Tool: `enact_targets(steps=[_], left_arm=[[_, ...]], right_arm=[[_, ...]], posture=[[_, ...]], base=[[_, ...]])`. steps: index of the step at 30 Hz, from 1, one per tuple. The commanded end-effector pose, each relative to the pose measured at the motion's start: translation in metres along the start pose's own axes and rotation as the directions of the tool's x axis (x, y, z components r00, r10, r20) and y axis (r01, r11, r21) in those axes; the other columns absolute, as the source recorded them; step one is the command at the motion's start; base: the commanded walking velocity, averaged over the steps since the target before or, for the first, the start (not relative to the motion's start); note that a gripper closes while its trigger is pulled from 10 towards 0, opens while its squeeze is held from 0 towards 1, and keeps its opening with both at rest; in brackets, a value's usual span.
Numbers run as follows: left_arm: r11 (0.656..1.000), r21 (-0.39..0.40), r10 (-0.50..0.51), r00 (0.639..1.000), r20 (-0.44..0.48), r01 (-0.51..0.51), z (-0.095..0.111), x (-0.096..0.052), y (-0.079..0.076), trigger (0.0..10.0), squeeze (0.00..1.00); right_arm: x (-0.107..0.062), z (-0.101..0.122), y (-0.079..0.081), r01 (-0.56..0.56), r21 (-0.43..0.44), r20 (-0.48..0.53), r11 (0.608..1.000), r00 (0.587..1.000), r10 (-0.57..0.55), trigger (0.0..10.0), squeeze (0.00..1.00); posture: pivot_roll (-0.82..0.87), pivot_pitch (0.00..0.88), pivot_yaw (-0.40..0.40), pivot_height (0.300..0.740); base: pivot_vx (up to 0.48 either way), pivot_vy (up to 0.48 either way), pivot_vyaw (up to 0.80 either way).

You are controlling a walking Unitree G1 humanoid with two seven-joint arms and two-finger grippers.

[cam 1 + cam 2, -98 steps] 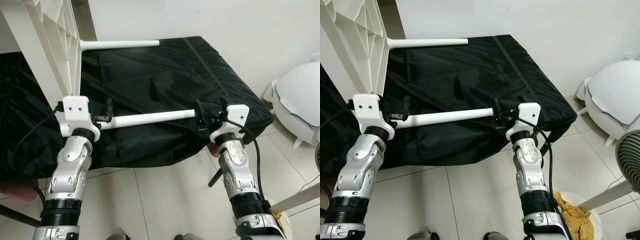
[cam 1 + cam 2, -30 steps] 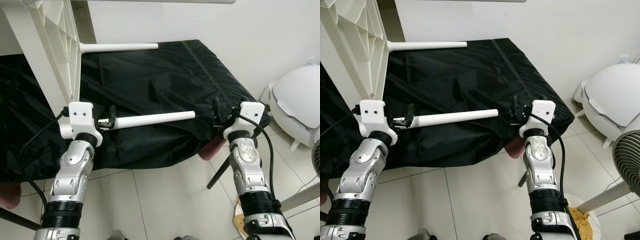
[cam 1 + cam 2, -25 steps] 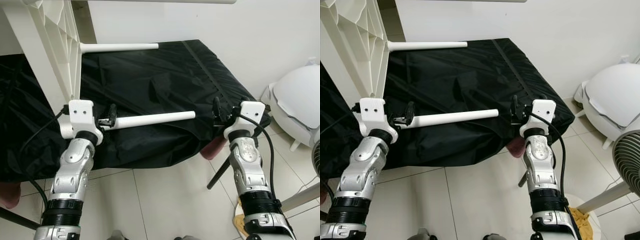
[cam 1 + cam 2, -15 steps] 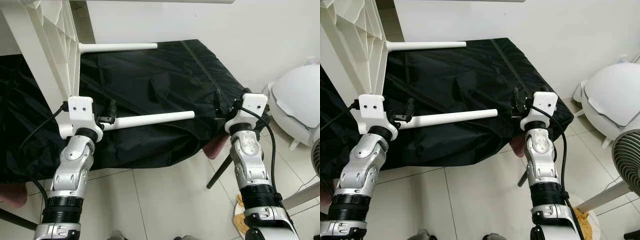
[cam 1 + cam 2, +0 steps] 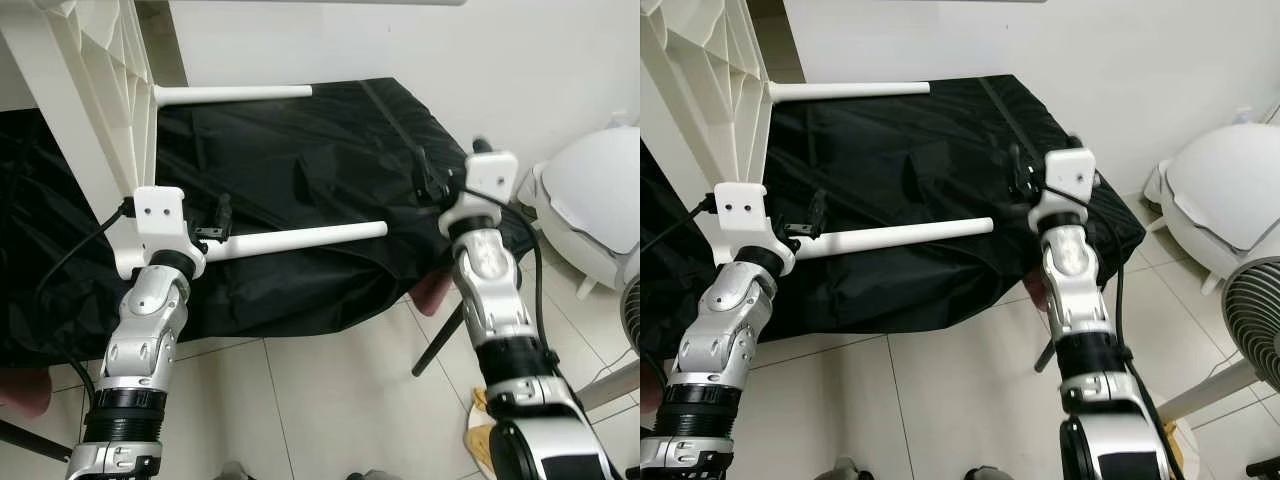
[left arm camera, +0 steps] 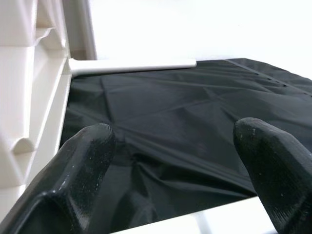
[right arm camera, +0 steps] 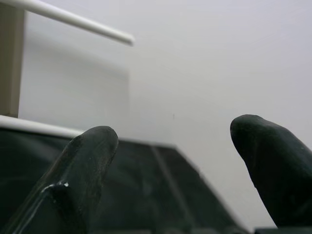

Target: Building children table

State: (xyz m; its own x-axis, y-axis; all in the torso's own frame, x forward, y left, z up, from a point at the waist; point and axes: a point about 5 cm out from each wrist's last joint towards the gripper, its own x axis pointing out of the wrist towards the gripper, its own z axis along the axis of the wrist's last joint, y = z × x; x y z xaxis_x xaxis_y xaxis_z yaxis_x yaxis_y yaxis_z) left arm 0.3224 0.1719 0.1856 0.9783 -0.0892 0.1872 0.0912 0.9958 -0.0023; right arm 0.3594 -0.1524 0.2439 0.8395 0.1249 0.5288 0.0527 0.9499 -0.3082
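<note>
A white children's table [image 5: 100, 90] stands on its side at the left, its ribbed underside facing me. Two white legs stick out to the right over a black cloth: an upper leg [image 5: 235, 93] and a lower leg [image 5: 300, 238]. My left gripper [image 5: 222, 215] sits at the base of the lower leg. Its fingers [image 6: 87, 156] are spread open in the left wrist view, with the leg [image 6: 204, 222] passing low between them. My right gripper [image 5: 432, 178] is open, raised above the cloth's right corner with nothing between its fingers [image 7: 92, 156].
The black cloth [image 5: 330, 150] covers a low surface against the white wall. A white rounded appliance [image 5: 600, 200] and a fan [image 5: 1255, 320] stand on the tiled floor at the right. A black rod [image 5: 438, 345] leans under the cloth's corner.
My right gripper has let go of the lower leg's free end, drawn off to the right, then risen and swung in over the cloth's corner. The left gripper stays at the leg's base.
</note>
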Motion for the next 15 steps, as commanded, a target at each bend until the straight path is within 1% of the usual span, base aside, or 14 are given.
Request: enact_targets(steps=[1, 3, 4, 5, 9, 13, 15], left_arm=[[0.999, 0.006, -0.051, 0.999, -0.015, 0.051, 0.0, 0.001, -0.006, 10.0, 0.0], [0.999, 0.007, -0.052, 0.999, -0.016, 0.052, 0.0, 0.001, -0.007, 10.0, 0.0], [0.998, 0.008, -0.055, 0.998, -0.02, 0.055, 0.0, 0.001, -0.007, 10.0, 0.0], [0.998, 0.008, -0.055, 0.998, -0.02, 0.055, 0.0, 0.001, -0.007, 10.0, 0.0], [0.998, 0.013, -0.061, 0.998, -0.029, 0.061, 0.0, 0.002, -0.007, 10.0, 0.0], [0.998, 0.018, -0.06, 0.998, -0.034, 0.061, 0.0, 0.002, -0.007, 10.0, 0.0], [0.998, 0.026, -0.058, 0.998, -0.039, 0.059, 0.0, 0.002, -0.006, 10.0, 0.0]], right_arm=[[0.007, 0.007, 0.005, -0.017, -0.086, 0.048, 0.996, 0.999, 0.021, 10.0, 0.0], [0.008, 0.008, 0.006, -0.014, -0.095, 0.054, 0.995, 0.998, 0.019, 10.0, 0.0], [0.013, 0.013, 0.008, -0.011, -0.123, 0.076, 0.992, 0.997, 0.02, 10.0, 0.0], [0.013, 0.013, 0.008, -0.011, -0.123, 0.076, 0.992, 0.997, 0.02, 10.0, 0.0], [0.023, 0.022, 0.014, -0.019, -0.147, 0.119, 0.989, 0.992, 0.037, 10.0, 0.0], [0.024, 0.024, 0.015, -0.018, -0.148, 0.131, 0.989, 0.991, 0.038, 10.0, 0.0], [0.021, 0.022, 0.017, -0.023, -0.158, 0.135, 0.987, 0.99, 0.045, 10.0, 0.0]], posture=[[0.0, 0.068, 0.007, 0.74], [0.0, 0.068, 0.007, 0.74], [0.0, 0.071, 0.006, 0.74], [0.0, 0.071, 0.006, 0.74], [0.01, 0.074, 0.005, 0.74], [0.01, 0.074, 0.005, 0.74], [0.01, 0.071, 0.006, 0.74]], base=[[0.0, 0.0, 0.0], [0.0, 0.0, 0.0], [0.0, 0.0, 0.0], [0.0, 0.0, 0.0], [0.0, 0.0, 0.0], [0.0, 0.0, 0.0], [0.0, 0.0, 0.0]])
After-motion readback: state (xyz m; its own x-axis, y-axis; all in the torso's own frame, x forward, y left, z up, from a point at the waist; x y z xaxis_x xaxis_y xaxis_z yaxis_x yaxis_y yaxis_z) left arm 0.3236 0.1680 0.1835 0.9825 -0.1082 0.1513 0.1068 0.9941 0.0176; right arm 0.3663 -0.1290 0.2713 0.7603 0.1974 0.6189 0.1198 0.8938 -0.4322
